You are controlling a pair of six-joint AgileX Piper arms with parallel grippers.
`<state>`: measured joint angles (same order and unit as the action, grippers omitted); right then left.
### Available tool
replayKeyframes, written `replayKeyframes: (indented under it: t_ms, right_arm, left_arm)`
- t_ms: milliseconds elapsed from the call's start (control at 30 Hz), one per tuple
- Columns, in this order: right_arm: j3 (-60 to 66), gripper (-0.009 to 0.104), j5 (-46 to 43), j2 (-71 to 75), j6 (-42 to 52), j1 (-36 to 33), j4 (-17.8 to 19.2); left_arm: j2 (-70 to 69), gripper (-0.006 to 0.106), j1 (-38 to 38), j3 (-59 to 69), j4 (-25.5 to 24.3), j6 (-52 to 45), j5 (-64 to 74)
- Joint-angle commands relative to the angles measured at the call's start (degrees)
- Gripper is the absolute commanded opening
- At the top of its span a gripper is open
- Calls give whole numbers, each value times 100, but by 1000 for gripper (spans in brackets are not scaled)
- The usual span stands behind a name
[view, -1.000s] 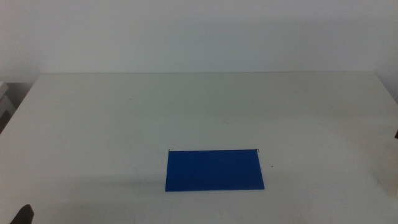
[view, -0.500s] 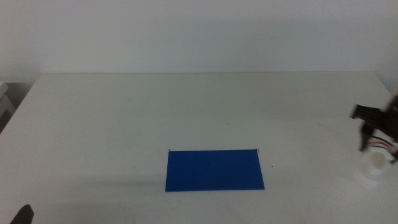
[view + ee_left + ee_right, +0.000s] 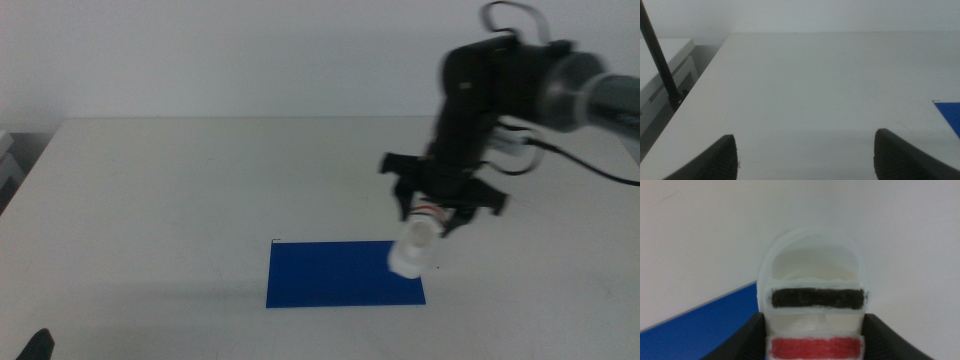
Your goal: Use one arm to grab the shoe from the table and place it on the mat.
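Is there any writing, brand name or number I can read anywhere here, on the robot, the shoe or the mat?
None can be read.
The right arm: blurred by motion, no lettering legible.
The shoe, held in the right gripper: only a black strap and a red strap, no text.
The mat: plain blue, no print.
The table: bare where it shows, no marks that read as text.
The left gripper: dark jaws apart, no label.

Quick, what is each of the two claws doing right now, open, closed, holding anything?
Right gripper: closed on the white sandal, above the blue mat's right end.
Left gripper: open, holding nothing, waiting over the table.
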<state>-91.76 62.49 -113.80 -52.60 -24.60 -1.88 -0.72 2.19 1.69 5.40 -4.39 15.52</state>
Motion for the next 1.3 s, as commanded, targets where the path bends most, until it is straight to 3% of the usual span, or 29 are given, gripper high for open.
replayKeyframes:
  t_ms: [0, 167, 400, 500, 767, 967, 1133, 1267]
  right_arm:
    - [-627, -4, 227, 18, -111, -259, -1]
    - [-1346, -4, 679, -499, -198, -578, -10]
    - [-1436, -4, 645, -573, 19, -670, -18]
    - [-1436, -4, 645, -573, 1289, -674, 5]
    - [-1436, -4, 514, -573, 6012, -674, -202]
    - [-1436, -4, 507, -573, 8948, -786, -326]
    - [-1436, -4, 502, -573, 10615, -909, -451]
    - [-1436, -4, 472, -580, 11345, -1015, -457]
  left_arm:
    - [-58, 94, -23, 40, 44, 31, -459]
    - [-58, 94, -23, 40, 44, 31, -459]
    - [-58, 94, -23, 40, 44, 31, -459]
    - [-58, 94, -23, 40, 44, 31, -459]
    - [-58, 94, -23, 40, 44, 31, -459]
    - [-58, 94, -23, 40, 44, 31, -459]
    - [-58, 94, -23, 40, 44, 31, -459]
    - [-58, 94, -23, 40, 44, 31, -459]
